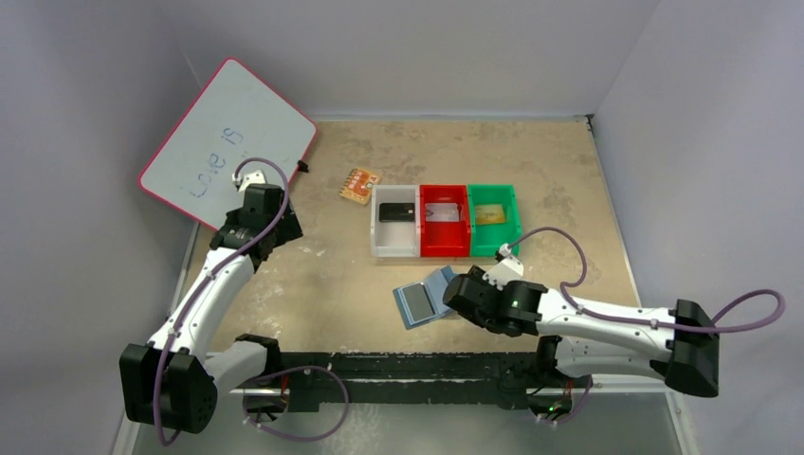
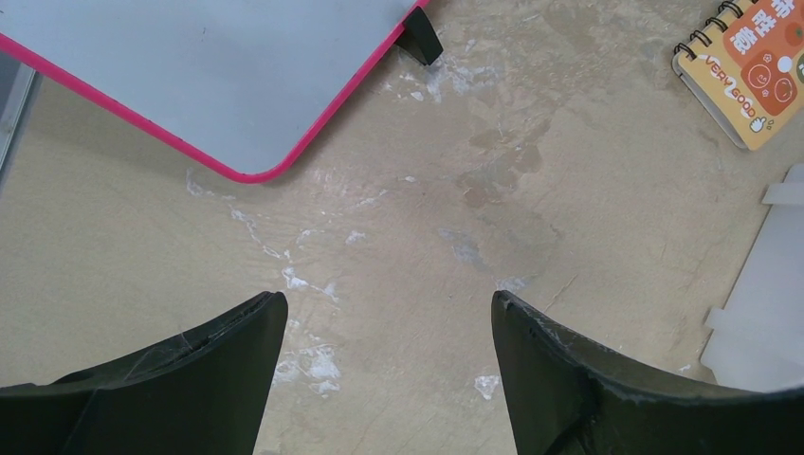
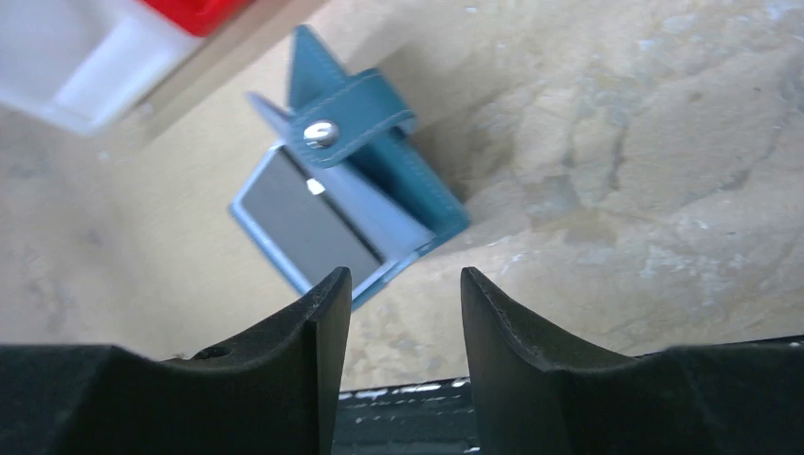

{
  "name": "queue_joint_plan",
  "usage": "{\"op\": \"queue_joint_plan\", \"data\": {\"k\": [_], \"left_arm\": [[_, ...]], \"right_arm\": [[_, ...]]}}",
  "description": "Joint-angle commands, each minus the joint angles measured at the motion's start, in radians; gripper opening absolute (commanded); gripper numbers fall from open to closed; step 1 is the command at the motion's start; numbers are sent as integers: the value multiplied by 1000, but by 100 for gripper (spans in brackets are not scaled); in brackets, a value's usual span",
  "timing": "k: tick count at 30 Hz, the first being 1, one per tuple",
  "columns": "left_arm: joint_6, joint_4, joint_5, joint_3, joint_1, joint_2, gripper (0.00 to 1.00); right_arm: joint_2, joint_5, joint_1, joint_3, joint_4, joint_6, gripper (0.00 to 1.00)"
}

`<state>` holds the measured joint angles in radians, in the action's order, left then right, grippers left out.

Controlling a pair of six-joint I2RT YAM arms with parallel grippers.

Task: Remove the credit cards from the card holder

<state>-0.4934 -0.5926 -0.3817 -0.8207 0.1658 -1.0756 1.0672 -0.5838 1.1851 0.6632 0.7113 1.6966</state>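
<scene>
The right jaws stand partly spread and empty, just off the card holder (image 3: pixel 422 185), which lies open on the desk (image 1: pixel 531 171). In the bins (image 1: pixel 393 248) at its twelve o'clock lie a black card (image 1: pixel 396 212), a silver card (image 1: pixel 442 212) and a gold card (image 1: pixel 489 214). A grey card (image 3: pixel 303 223) seems to sit inside the holder, not yet pulled. The left jaws gape idle at ten o'clock.

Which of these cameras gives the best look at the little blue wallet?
The right wrist view: the blue wallet lies open and close, its snap tab and lighter inside plain. The top view shows it small, partly hidden by the right arm. The left wrist view misses it.
</scene>
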Motion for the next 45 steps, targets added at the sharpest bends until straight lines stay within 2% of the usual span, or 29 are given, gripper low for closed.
{"op": "queue_joint_plan", "data": {"k": [1,5,8,18,25,37,42,45], "left_arm": [[10,22,7,-22,-3,1,79],[10,21,5,-23,-3,2,79],[9,22,4,-23,-3,1,79],[12,21,10,-21,-3,3,79],[12,22,8,-21,-2,0,79],[12,24,13,-21,-4,-9,79],[12,25,14,-22,-3,-9,79],[13,26,16,-21,-3,-9,79]], "right_arm": [[-100,-15,-2,27,-122,-208,47],[-144,46,-3,36,-354,-423,37],[-105,64,-4,43,-424,-476,28],[226,238,-170,138,-464,-671,27],[287,320,-275,92,-502,-685,27],[329,306,-291,33,-472,-666,28],[361,253,-291,85,-378,-651,28],[359,281,-291,94,-405,-684,29]]}}
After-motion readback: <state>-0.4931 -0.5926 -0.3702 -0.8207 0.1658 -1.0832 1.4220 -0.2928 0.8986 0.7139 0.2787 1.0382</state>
